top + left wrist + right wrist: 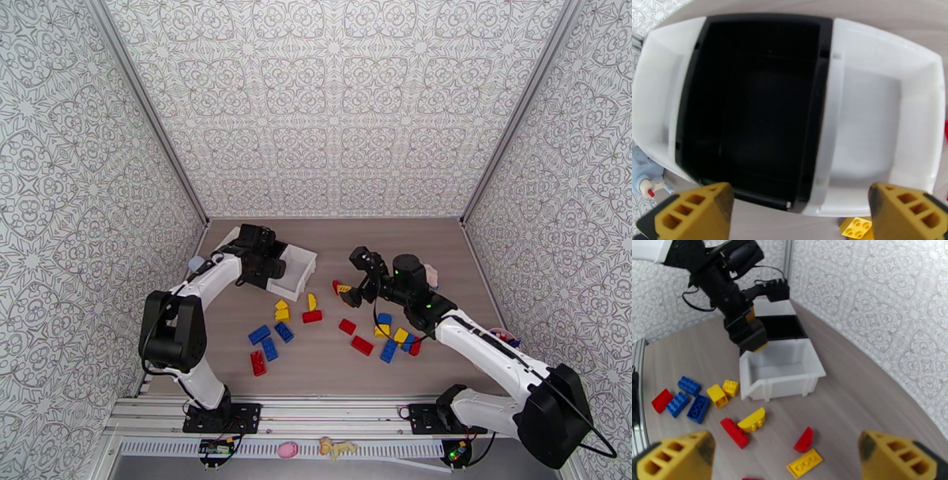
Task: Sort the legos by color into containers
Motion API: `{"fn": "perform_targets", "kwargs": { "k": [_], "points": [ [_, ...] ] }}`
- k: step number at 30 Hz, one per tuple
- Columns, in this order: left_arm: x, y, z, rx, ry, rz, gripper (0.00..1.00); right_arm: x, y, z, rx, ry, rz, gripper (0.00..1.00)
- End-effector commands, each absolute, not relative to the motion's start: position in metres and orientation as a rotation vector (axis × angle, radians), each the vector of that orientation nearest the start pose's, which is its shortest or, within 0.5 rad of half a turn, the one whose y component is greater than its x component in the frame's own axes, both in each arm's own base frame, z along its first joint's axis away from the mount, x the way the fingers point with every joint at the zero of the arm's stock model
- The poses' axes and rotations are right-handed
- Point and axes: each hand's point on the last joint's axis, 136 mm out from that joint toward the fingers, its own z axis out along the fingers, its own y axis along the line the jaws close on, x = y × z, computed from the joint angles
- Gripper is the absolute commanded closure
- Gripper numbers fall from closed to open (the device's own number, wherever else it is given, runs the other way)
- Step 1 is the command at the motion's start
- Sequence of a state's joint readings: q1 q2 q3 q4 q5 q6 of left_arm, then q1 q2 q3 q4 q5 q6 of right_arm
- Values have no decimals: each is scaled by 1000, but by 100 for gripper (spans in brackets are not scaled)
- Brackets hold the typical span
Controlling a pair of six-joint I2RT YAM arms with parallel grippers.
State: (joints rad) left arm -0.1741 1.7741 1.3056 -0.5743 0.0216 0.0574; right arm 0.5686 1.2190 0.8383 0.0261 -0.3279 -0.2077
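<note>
Left jaws: wide apart, nothing between them, poised above the bins.
- Directly ahead and beneath: black bin [750,98], open top, interior dark.
- Either side of it, wall touching wall: right white bin [884,118] and left white bin [655,98].
- Between the jaws, close to the right-hand fingertip: one yellow brick [856,227] on the tabletop [762,223], just outside the near wall of the right white bin.
- Outward of the left-hand fingertip, beside the left white bin: pale bottle [644,179] with a red tip.

Right jaws: wide apart, holding nothing, raised clear of the tabletop.
- Nearest, between the fingertips: yellow brick, hollow underside up.
- Just beyond the brick, apart from it: red curved piece [804,439].
- Further ahead, toward the left-hand fingertip: long red brick [734,432] touching a yellow curved piece [751,420].
- Beyond those: two yellow blocks [717,395] side by side, near the front of the right white bin.
- Further to the left: three blue bricks [689,385] and a small red brick [662,400].
- Well ahead: the three bins in a row, with the left arm [730,299] over them.
- Behind the right jaws, beside and under the forearm: mixed cluster of red, blue and yellow bricks [387,335].
- Beside the wrist: pinkish toy [431,275].

Every brick in view on the tabletop, outside the bins.
</note>
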Motion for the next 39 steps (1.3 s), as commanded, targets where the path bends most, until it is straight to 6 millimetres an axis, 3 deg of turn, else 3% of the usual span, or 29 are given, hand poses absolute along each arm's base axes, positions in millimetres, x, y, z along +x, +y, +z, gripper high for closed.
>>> {"fn": "perform_targets", "kwargs": {
  "k": [1,6,16,22,32,39],
  "points": [
    [436,-84,98,335,2642,-64,18,313,260,256,-935,1688,504,0],
    [442,-89,93,342,2649,-74,45,312,257,254,-963,1704,466,1],
    [445,-93,90,342,2672,-50,79,314,257,266,-958,1671,453,1],
    [451,-104,92,332,2652,-62,84,315,256,263,-952,1679,450,0],
    [488,-134,95,-51,2610,-117,81,318,251,263,-882,1687,444,0],
    [517,-186,94,-149,2577,-159,82,322,237,260,-839,1700,360,0]
  ]
}}
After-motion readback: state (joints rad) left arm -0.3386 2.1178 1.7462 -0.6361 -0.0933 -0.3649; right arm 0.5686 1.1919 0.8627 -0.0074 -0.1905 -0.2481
